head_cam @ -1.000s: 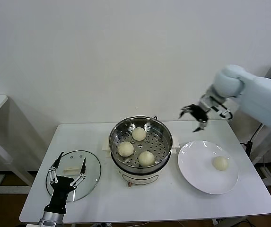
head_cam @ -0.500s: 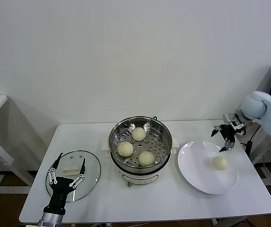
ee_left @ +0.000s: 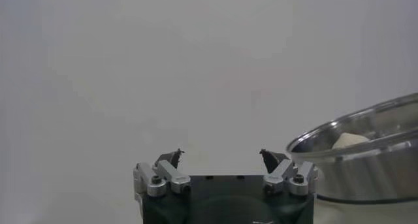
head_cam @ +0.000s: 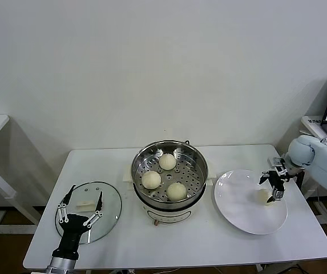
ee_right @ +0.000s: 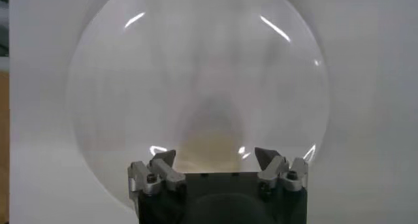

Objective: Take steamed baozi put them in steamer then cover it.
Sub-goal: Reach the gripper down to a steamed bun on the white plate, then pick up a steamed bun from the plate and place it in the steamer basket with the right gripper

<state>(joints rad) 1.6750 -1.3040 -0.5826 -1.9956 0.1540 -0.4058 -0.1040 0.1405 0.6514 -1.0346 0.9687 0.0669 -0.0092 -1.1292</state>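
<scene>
White table (head_cam: 209, 240) against a plain white wall. Three steamed baozi (head_cam: 168, 161) sit in the steamer (head_cam: 169, 174); the fourth (head_cam: 264, 198) is on the white plate (head_cam: 237, 205). The right gripper (head_cam: 274, 187) hangs right over that bun, fingers spread wide. The left gripper (head_cam: 81, 207) is parked over the glass lid (head_cam: 109, 200), also spread open.
</scene>
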